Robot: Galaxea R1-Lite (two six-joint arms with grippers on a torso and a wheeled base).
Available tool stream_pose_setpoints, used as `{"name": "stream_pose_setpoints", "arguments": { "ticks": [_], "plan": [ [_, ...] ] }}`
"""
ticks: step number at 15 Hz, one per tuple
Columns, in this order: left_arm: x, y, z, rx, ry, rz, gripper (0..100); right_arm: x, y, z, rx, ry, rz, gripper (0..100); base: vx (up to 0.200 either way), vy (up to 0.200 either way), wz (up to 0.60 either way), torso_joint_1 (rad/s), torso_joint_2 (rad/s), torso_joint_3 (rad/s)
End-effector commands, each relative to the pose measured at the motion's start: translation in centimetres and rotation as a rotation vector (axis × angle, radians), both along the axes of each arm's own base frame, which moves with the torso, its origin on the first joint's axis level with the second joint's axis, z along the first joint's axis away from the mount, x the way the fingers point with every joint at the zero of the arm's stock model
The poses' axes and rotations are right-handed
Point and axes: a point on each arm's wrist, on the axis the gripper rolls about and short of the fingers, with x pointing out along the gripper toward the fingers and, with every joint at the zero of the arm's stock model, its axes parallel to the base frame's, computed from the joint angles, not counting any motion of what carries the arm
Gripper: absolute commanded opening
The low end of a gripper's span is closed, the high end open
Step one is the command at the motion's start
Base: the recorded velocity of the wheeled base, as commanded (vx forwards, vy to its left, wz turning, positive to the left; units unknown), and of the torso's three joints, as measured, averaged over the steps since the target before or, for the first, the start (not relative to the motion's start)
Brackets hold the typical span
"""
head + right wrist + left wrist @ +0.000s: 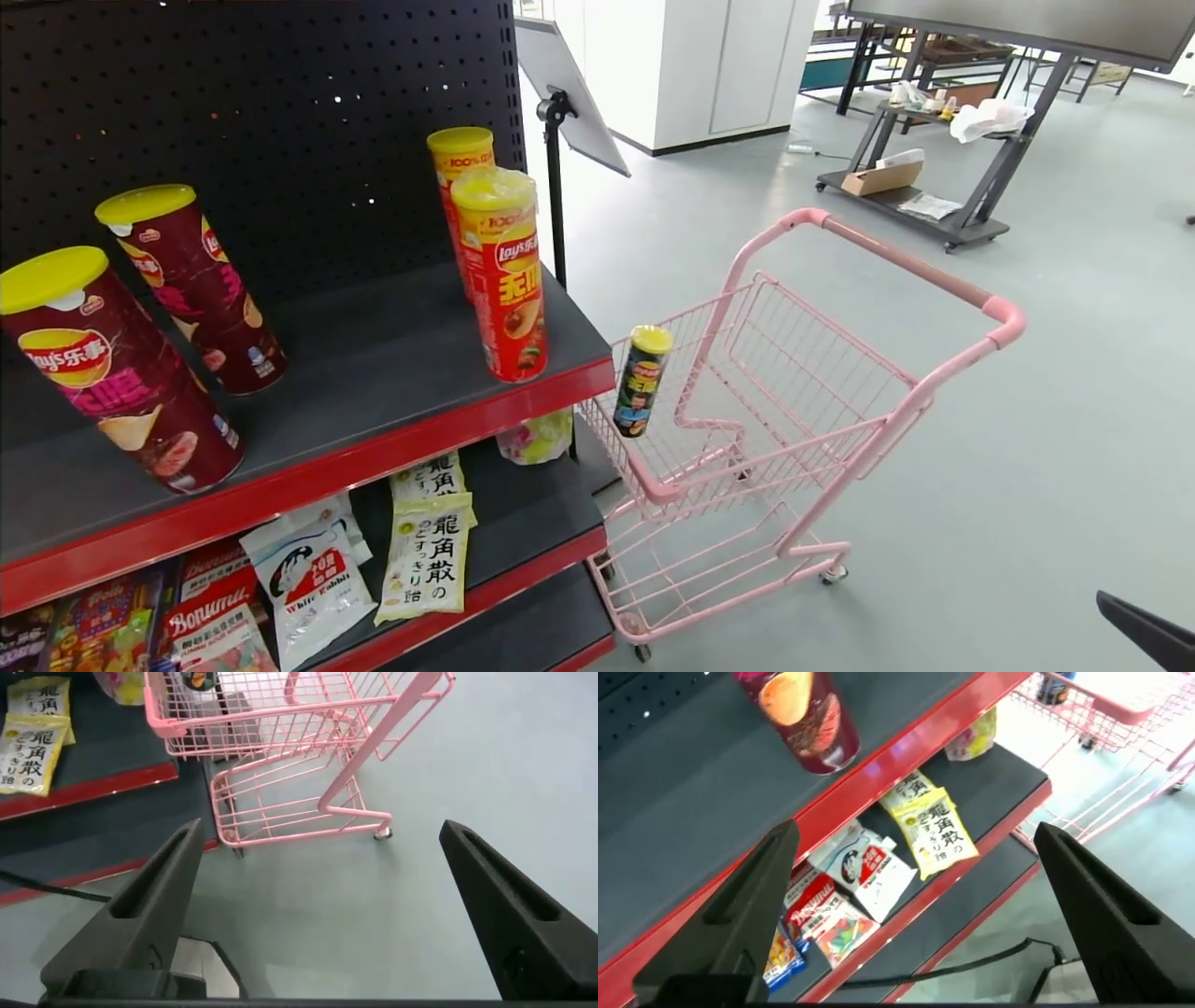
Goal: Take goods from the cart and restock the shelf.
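The left gripper (915,833) and right gripper (322,829) are both spread wide, empty. The right should grasp the can (639,380) in the cart (896,257) at mid-height, keeping it upright.

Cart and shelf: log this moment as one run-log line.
cart beside shelf | black can in cart basket | left gripper fingers open, empty | right gripper fingers open, empty | can not yet picked

Wide bare stretch of top shelf (373,373) between the maroon cans (187,289) and red cans (499,271): that's your way in from the front. You can enter the cart (653,487) from above; black can (639,380) stands in its shelf-side corner, handle bar (901,259) spans the far side.
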Motion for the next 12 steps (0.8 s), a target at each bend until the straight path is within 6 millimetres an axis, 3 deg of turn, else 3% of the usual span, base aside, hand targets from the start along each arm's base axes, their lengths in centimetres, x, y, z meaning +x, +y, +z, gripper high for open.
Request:
{"name": "stream_pose_setpoints", "arguments": {
  "ticks": [1, 4, 12],
  "plan": [
    [0.0, 0.0, 0.0, 0.000, 0.001, 0.002, 100, 0.1, 0.0, 0.0, 0.000, 0.003, -0.001, 100, 0.000, 0.000, 0.00, 0.000, 0.00, 0.000],
    [-0.1, 0.0, 0.0, 0.012, -0.007, -0.003, 100, 0.2, 0.0, -0.1, 0.000, 0.016, 0.000, 100, 0.000, 0.000, 0.00, -0.065, 0.16, 0.091],
    [-1.0, 0.4, -0.4, 0.040, -0.055, -0.016, 100, 3.2, -0.2, 0.0, -0.030, 0.065, 0.027, 100, 0.000, 0.000, 0.00, -0.151, 0.39, 0.229]
  ]
}}
